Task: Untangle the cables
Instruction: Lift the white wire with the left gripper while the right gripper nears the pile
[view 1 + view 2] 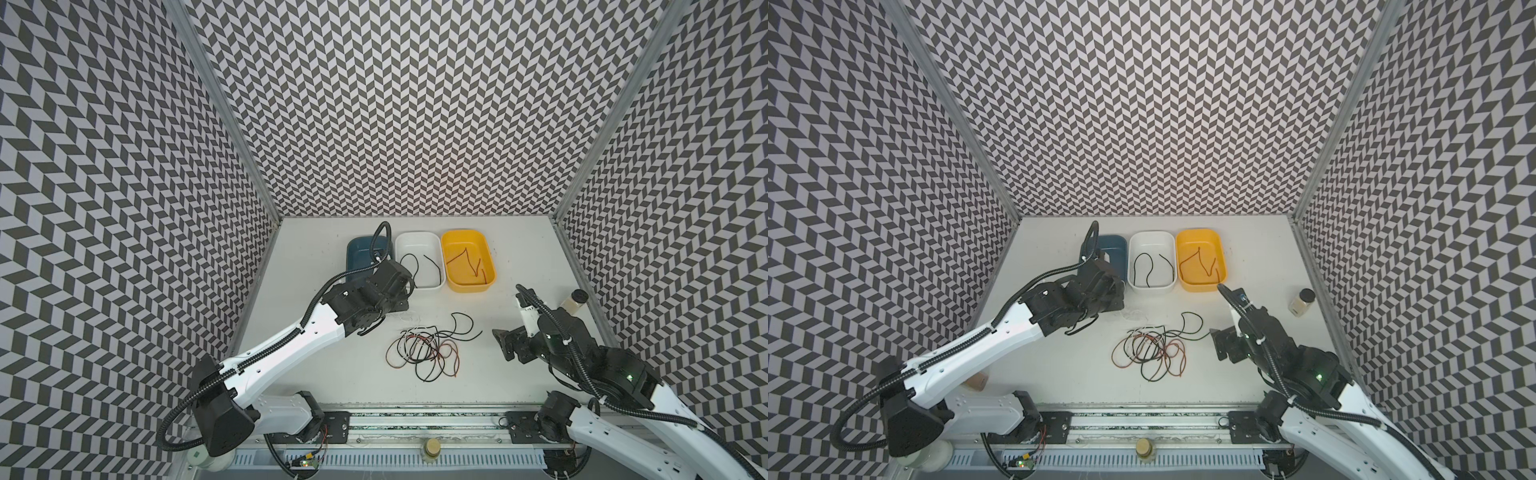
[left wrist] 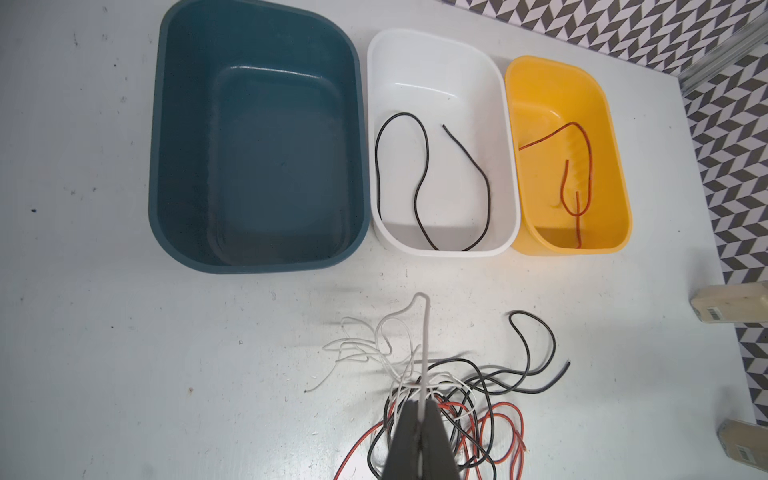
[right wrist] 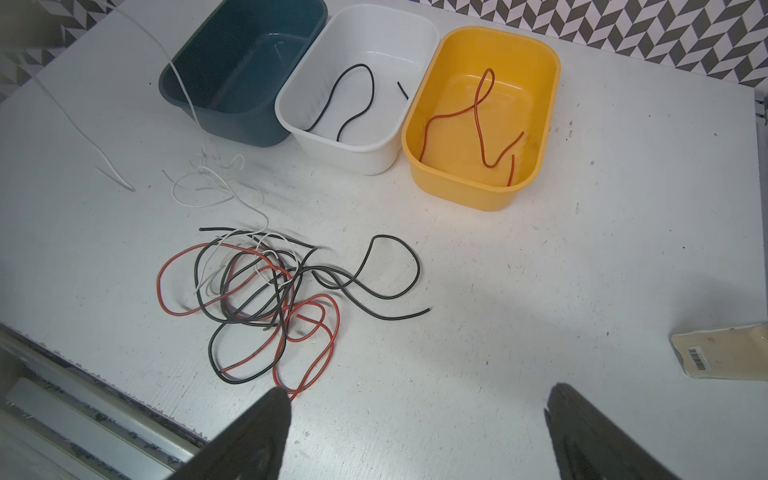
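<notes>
**Left gripper pinches a white cable; right gripper waits open**

The left gripper is clamped on a white cable, which hangs down from its closed tips; the strand's far end seems to trail over the table, though it is faint against the pale surface. The tangle of cables, black, white and red-orange, lies near the table's front edge. The right gripper hovers beside it, jaws wide apart and empty. A black cable lies in the white tray, and a red-orange cable in the yellow tray.
</notes>
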You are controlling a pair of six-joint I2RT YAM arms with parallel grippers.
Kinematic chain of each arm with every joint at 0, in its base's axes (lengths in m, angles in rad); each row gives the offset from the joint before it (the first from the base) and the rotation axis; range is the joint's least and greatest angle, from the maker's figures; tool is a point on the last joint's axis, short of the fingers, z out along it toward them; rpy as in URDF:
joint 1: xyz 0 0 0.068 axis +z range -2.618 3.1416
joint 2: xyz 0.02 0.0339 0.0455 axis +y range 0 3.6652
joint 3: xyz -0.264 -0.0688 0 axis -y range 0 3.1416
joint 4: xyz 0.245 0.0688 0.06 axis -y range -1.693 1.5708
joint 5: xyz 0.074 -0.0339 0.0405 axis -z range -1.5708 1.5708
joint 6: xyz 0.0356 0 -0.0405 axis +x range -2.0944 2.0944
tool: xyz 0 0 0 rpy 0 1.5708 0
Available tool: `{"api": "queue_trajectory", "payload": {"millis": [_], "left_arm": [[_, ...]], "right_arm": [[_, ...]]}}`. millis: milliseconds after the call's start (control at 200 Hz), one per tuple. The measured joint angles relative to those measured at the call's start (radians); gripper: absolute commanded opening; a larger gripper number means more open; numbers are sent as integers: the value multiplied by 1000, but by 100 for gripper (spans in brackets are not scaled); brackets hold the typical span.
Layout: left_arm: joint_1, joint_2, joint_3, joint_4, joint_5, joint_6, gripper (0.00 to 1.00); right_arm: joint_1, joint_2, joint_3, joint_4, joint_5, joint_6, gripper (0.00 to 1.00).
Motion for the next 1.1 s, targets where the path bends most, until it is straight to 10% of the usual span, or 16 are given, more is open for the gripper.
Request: {"api": "queue_trajectory", "payload": {"millis": [1102], "left_arm": [[-19, -162, 193, 67, 202, 35, 0]], "right_arm": [[6, -3, -13, 87, -241, -11, 95]]}}
